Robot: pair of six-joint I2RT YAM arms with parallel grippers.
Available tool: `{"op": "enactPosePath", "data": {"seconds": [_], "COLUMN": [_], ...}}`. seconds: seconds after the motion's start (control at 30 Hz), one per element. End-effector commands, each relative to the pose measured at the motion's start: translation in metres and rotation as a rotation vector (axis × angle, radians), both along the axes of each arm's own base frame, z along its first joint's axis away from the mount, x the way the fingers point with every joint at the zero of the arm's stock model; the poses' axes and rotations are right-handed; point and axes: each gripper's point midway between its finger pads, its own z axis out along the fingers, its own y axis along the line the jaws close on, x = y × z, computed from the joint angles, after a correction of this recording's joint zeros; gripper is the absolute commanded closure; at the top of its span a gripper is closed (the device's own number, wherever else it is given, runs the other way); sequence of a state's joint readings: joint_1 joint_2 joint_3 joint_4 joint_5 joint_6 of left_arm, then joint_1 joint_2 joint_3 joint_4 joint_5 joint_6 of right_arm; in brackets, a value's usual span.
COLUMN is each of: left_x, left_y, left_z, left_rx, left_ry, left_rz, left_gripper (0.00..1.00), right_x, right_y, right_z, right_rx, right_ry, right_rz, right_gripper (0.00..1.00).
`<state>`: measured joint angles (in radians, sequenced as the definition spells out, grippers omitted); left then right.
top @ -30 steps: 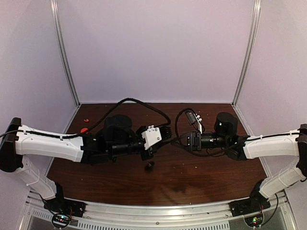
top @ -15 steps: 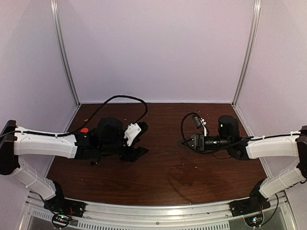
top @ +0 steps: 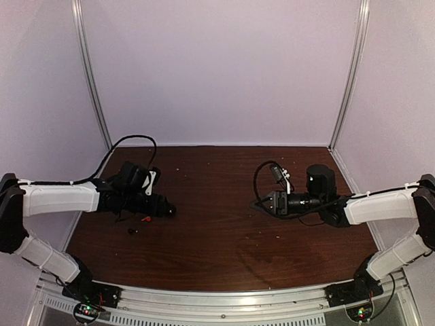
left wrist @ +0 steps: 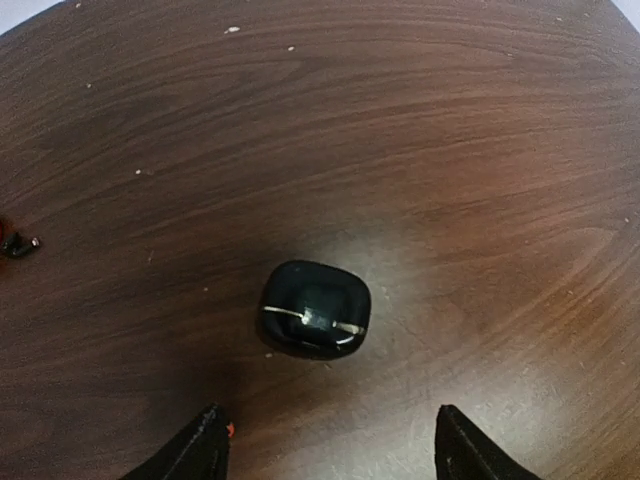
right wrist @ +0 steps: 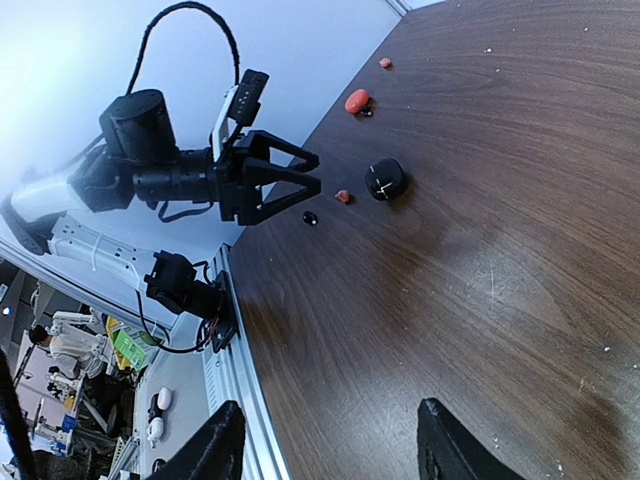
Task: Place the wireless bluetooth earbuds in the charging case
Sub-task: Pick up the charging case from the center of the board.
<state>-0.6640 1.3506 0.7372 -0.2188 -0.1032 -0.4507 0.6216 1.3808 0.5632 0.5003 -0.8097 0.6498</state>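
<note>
Since a second ago our left arm (top: pixel 58 197) has swung from the middle to the left, where the left gripper (left wrist: pixel 335 458) hangs released and empty just left of the case (left wrist: pixel 315 308), lying shut on the table (left wrist: pixel 500 120). The red earbud (right wrist: pixel 343 196) and the black earbud (right wrist: pixel 310 217) lie loose beside it, so we judge nothing inserted yet. Our right gripper (right wrist: pixel 330 450) waits spread and empty at right.

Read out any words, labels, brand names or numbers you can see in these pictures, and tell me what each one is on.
No text can be read in any view.
The small glossy black round charging case bears only a thin pale line, no letters.
The dark brown wooden table carries no print.
In the right wrist view, the coloured clutter beyond the table edge is too blurred to read.
</note>
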Motion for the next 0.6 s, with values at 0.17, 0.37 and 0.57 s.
{"op": "enactPosePath", "data": {"seconds": [0.17, 0.37, 0.57], "left_x": [0.051, 0.052, 0.052], "left_y": [0.004, -0.007, -0.019], "left_z": [-0.023, -0.046, -0.059], "left_rx": [-0.008, -0.016, -0.03], "left_ry": [0.076, 0.136, 0.164], "left_rz": [0.034, -0.007, -0.075], "left_gripper": [0.28, 0.28, 0.32], "right_x": [0.0, 0.001, 0.0], "right_y": [-0.001, -0.002, -0.001], "right_z": [0.008, 0.007, 0.006], "right_rx": [0.032, 0.033, 0.03], "right_ry": [-0.029, -0.024, -0.02], "right_rz": [0.005, 0.004, 0.01], "right_gripper": [0.41, 0.41, 0.4]}}
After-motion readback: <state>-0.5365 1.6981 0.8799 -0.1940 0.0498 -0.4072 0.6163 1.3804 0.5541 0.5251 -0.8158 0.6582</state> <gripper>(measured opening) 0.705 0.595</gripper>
